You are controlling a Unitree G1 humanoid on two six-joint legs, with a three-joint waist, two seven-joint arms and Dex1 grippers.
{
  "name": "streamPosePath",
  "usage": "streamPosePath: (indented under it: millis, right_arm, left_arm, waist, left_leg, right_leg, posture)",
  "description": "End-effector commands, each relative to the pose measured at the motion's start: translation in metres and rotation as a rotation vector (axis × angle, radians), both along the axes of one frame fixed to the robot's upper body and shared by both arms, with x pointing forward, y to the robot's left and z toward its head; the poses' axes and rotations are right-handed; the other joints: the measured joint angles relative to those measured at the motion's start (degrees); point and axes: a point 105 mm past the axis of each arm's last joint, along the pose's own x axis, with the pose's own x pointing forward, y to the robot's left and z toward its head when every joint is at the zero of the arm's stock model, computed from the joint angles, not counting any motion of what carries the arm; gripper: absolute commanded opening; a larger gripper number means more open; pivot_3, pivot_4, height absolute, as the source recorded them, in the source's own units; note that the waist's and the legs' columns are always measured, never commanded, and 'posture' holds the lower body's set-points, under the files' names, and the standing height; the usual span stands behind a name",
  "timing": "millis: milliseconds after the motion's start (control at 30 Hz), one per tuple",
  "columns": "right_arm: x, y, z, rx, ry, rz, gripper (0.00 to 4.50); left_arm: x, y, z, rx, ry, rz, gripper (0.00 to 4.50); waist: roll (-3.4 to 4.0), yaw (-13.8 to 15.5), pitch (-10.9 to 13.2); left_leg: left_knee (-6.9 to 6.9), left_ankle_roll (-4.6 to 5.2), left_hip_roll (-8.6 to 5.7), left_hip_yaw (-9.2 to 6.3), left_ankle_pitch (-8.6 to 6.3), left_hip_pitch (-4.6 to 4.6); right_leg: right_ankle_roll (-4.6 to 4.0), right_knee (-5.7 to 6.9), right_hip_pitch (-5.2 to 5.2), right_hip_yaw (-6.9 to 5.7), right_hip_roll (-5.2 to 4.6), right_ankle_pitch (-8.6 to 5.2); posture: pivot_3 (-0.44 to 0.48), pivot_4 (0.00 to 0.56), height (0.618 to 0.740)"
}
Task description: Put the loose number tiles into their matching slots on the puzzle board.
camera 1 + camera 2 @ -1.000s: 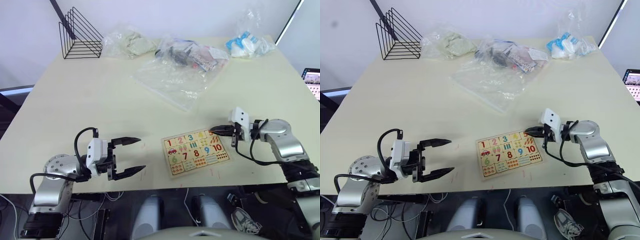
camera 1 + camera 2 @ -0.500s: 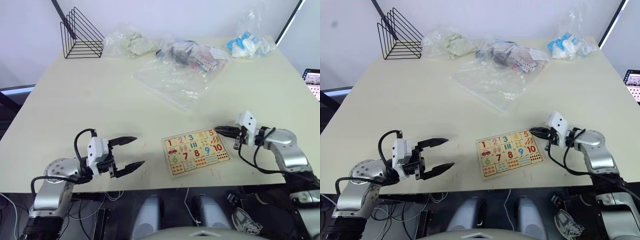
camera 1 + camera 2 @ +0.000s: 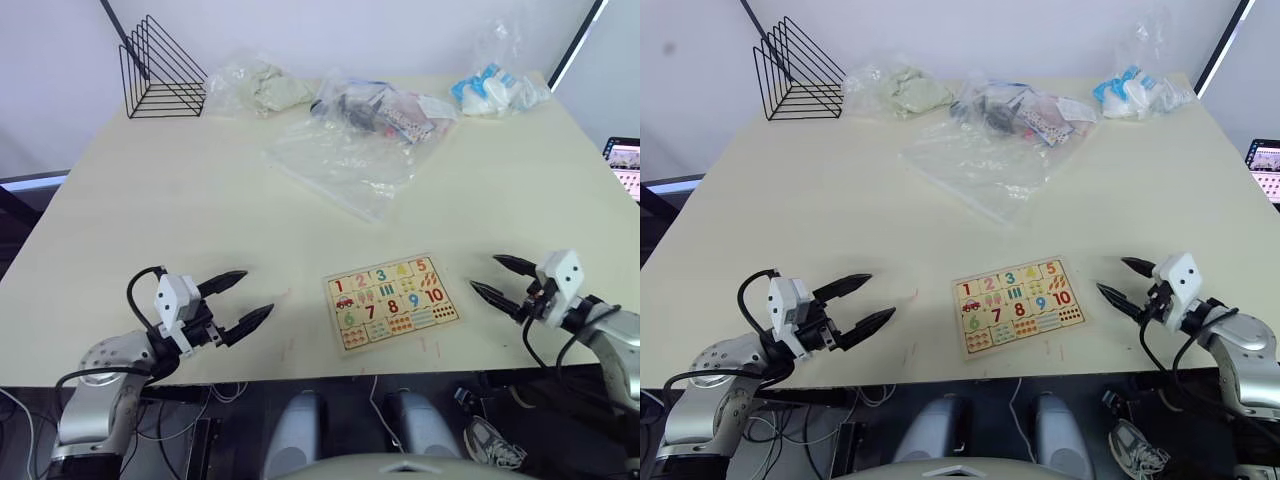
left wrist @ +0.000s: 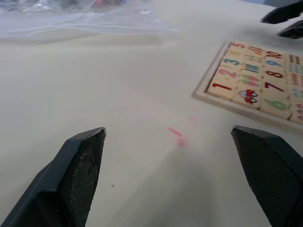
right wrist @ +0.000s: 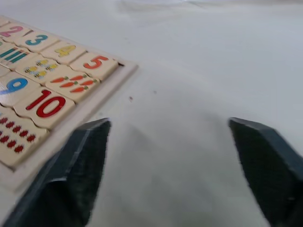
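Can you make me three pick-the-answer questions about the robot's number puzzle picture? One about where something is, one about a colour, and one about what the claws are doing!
1. Where is the black wire rack?
A. at the far left corner of the table
B. on the puzzle board
C. beside the right claw

2. What colour is the 10 on the puzzle board?
A. blue
B. red
C. black

3. What are the left claw and right claw doing?
A. both squeezing a tile
B. both open and holding nothing
C. both pressing on the board

Answers:
1. A, the rack stands far back on the robot's left, near the clear plastic bags.
2. B, the right wrist view shows the 10 printed in red.
3. B, each claw's fingers are spread apart above bare table, one on each side of the board.
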Motion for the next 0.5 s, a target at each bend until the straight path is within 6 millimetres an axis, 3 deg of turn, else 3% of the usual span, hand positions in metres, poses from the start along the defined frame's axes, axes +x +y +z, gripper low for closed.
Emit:
streamPosePath:
  millis: [33, 267, 500]
  right_arm:
    - [-0.010, -0.017, 0.017, -0.006, -0.074, -0.045, 4.45]
    - [-0.034, -0.037, 0.013, 0.005, -0.056, -0.080, 4.45]
    - [-0.039, -0.040, 0.011, 0.004, -0.050, -0.082, 4.45]
  left_arm:
    - [0.000, 0.017, 0.010, 0.009, -0.026, 0.093, 4.50]
    - [-0.004, 0.035, 0.003, 0.088, 0.005, 0.182, 4.50]
    - [-0.003, 0.039, 0.000, 0.131, -0.002, 0.202, 4.50]
  waist:
    - [0.00, 0.0, 0.0]
    - [0.00, 0.0, 0.0]
    - [0.00, 0.0, 0.0]
  left_leg:
    - [0.00, 0.00, 0.00, 0.00, 0.00, 0.00]
    - [0.00, 0.00, 0.00, 0.02, 0.00, 0.04]
    - [0.00, 0.00, 0.00, 0.04, 0.00, 0.04]
  right_leg:
    - [0.00, -0.01, 0.00, 0.00, 0.00, 0.00]
    - [0.00, 0.00, 0.02, 0.02, 0.02, -0.01]
    - [-0.01, 0.00, 0.02, 0.02, 0.02, -0.02]
  posture:
    - [0.000, 0.150, 0.740]
    - [0.000, 0.150, 0.740]
    - [0.000, 0.150, 0.740]
